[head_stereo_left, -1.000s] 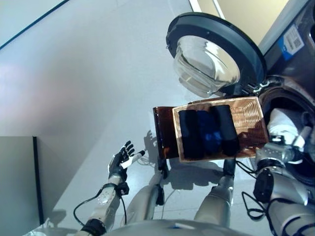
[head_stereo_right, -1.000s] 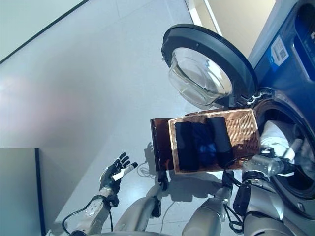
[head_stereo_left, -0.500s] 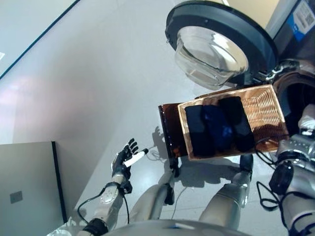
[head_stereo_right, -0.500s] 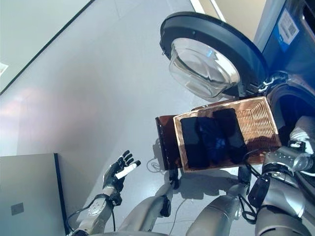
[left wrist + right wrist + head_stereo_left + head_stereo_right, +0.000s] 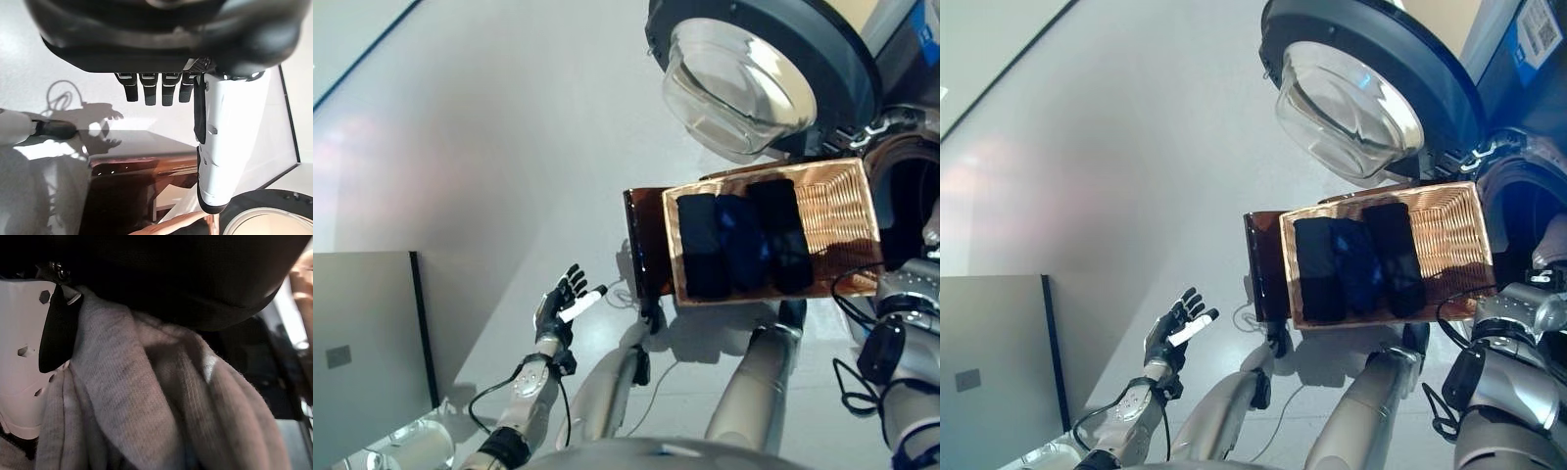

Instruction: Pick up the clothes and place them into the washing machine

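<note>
Overhead, the washing machine point(image 5: 1518, 117) stood with its round door point(image 5: 759, 69) swung open. Below it the wicker basket point(image 5: 832, 220) held dark folded clothes point(image 5: 744, 245). The right hand point(image 5: 29, 347) clutched a grey garment point(image 5: 146, 396) by the drum opening. The left hand point(image 5: 558, 311) hung over the floor point(image 5: 489, 147), fingers spread, empty.
</note>
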Controlling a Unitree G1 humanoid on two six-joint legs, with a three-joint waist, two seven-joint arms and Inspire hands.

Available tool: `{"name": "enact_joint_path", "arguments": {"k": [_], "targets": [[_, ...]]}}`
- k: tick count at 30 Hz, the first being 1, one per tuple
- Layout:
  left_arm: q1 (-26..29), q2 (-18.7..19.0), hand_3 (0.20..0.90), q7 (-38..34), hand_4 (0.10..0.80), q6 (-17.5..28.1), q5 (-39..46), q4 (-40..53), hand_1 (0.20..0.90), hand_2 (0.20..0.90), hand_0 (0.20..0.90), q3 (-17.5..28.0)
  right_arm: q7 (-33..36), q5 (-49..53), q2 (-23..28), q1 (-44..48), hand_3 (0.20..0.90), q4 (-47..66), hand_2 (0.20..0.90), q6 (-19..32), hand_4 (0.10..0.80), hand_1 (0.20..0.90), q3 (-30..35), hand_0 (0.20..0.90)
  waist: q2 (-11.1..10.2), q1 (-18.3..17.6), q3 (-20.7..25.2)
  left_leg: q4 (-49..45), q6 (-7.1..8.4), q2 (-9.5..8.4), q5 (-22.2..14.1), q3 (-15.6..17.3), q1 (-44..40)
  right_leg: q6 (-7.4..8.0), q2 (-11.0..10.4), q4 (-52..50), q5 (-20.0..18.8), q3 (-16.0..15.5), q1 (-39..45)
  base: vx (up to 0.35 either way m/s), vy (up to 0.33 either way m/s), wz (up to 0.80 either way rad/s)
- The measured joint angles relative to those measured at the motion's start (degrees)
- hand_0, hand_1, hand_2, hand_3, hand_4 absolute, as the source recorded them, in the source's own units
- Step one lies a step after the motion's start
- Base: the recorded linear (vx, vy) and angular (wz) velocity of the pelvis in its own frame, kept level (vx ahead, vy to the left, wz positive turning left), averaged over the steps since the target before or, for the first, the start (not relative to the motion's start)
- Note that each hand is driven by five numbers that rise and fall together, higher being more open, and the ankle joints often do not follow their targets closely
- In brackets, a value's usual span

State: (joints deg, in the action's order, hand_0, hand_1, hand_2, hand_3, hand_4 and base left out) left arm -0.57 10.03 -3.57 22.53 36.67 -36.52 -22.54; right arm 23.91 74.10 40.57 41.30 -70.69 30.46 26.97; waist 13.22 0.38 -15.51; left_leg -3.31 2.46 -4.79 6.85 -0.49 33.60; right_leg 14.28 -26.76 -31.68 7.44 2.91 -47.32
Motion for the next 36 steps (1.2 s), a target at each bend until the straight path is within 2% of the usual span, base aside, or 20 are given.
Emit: {"name": "enact_joint_path", "arguments": {"k": [4, 7, 13, 18, 19, 20, 36], "targets": [[0.5, 0.0, 0.9, 0.0, 0.8, 0.2, 0.0, 0.1, 0.9, 0.9, 0.9, 0.5, 0.0, -1.6, 1.4, 1.1, 0.2, 0.0, 0.2, -0.1, 0.3, 0.2, -1.1, 0.2, -0.8, -0.1, -0.8, -2.2, 0.06, 0.03, -0.9, 0.6, 2.1, -0.01, 0.3, -1.1, 0.0, 1.1, -2.1, 0.0, 0.003, -0.02], [0.7, 0.2, 0.9, -0.1, 0.8, 0.3, 0.0, 0.1, 0.9, 0.9, 0.9, 2.2, 0.2, -1.6, 3.2, 2.1, 0.2, -0.4, 0.2, -0.3, 0.3, 0.2, -1.0, 0.2, -0.7, 0.0, -0.8, -2.7, 0.06, -0.06, -1.1, 0.6, 2.8, 0.01, 0.2, -1.3, 0.0, 1.3, -2.6, 0.011, 0.012, 0.0], [0.7, 2.3, 0.9, -0.1, 0.8, 0.4, 0.0, 1.3, 0.9, 0.9, 0.9, 2.3, 1.7, -0.4, 8.3, 4.9, 0.2, -2.6, 0.2, -0.3, 0.3, 0.2, 0.6, 0.2, -0.3, 0.6, -0.6, -2.8, 0.04, -0.32, -1.1, 0.8, 3.1, 0.16, 0.2, -1.8, 0.2, 2.3, -3.3, 0.019, 0.031, 0.01], [0.8, 2.2, 0.9, -0.1, 0.8, 0.4, -0.1, 3.1, 0.9, 0.9, 0.9, 2.2, 2.3, 0.4, 9.0, 4.7, 0.2, -2.8, 0.2, 0.4, 0.3, 0.2, 0.7, 0.2, -0.2, 0.5, -0.5, -5.0, 0.16, -0.3, -1.9, 0.8, 4.3, -0.25, 0.3, -3.3, 0.8, 2.7, -4.2, -0.001, 0.0, 0.01], [0.8, 2.2, 0.9, -0.1, 0.8, 0.4, -0.1, 3.2, 0.9, 0.9, 0.9, 2.2, 2.3, 0.7, 9.0, 4.8, 0.48, -3.1, 0.48, 0.4, 0.5, 0.48, 0.8, 0.48, -0.1, 0.5, -0.4, -5.4, 0.28, -0.22, -2.0, 0.8, 4.5, -0.45, 0.4, -3.5, 0.9, 2.7, -4.2, 0.0, 0.0, 0.0], [0.8, 2.2, 0.9, -0.1, 0.8, 0.4, -0.1, 3.2, 0.9, 0.9, 0.9, 2.2, 2.3, 0.9, 9.0, 4.8, 0.9, -3.4, 0.9, 0.4, 0.8, 0.9, 0.8, 0.9, -0.1, 0.6, -0.4, -5.7, 0.32, -0.19, -2.2, 0.8, 4.5, -0.51, 0.4, -3.7, 1.0, 2.7, -4.2, 0.0, 0.0, 0.0], [0.7, 2.2, 0.9, 0.0, 0.8, 0.4, 0.0, 3.1, 0.9, 0.9, 0.9, 2.2, 1.9, 3.1, 8.9, 4.9, 0.9, -6.9, 0.9, 0.7, 0.8, 0.9, 0.0, 0.9, 0.1, 0.6, -0.3, -7.1, 0.41, 0.0, -2.2, 0.6, 4.7, -0.3, 0.5, -4.4, 0.9, 2.6, -3.7, 0.001, 0.0, 0.0]]}}
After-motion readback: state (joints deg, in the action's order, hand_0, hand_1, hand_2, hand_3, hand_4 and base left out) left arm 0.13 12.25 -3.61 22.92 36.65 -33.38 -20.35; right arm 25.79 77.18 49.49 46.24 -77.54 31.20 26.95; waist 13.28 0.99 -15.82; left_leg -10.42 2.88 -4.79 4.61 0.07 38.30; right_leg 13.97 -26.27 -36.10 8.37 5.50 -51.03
